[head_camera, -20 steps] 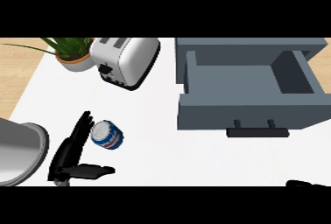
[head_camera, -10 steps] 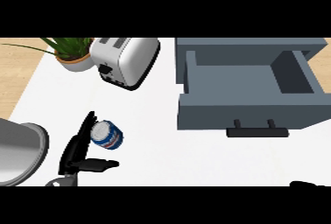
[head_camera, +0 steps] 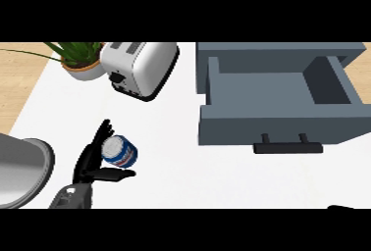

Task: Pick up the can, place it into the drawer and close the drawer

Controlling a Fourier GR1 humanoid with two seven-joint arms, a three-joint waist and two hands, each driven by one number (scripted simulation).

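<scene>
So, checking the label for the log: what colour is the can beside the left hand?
Blue with a white band and top, in the head view: can.

The tabletop [head_camera: 188, 176] looks smooth, matt and white, with a band of pale wood grain [head_camera: 18, 83] along its left edge. The toaster [head_camera: 141, 66] has a glossy white shell that catches a soft sheen, its end panel dark. The can [head_camera: 119, 152] has a shiny metal-looking lid and a blue and white printed label. The drawer [head_camera: 279, 98] is a flat, matt grey, with a darker matt handle [head_camera: 287, 146]. The left robot hand [head_camera: 94, 162] looks like matt black plastic (its forearm grey). At the left edge, a rounded grey object [head_camera: 22, 171] shows a brushed, metallic gleam. The plant pot [head_camera: 85, 71] looks pale and matt.
</scene>
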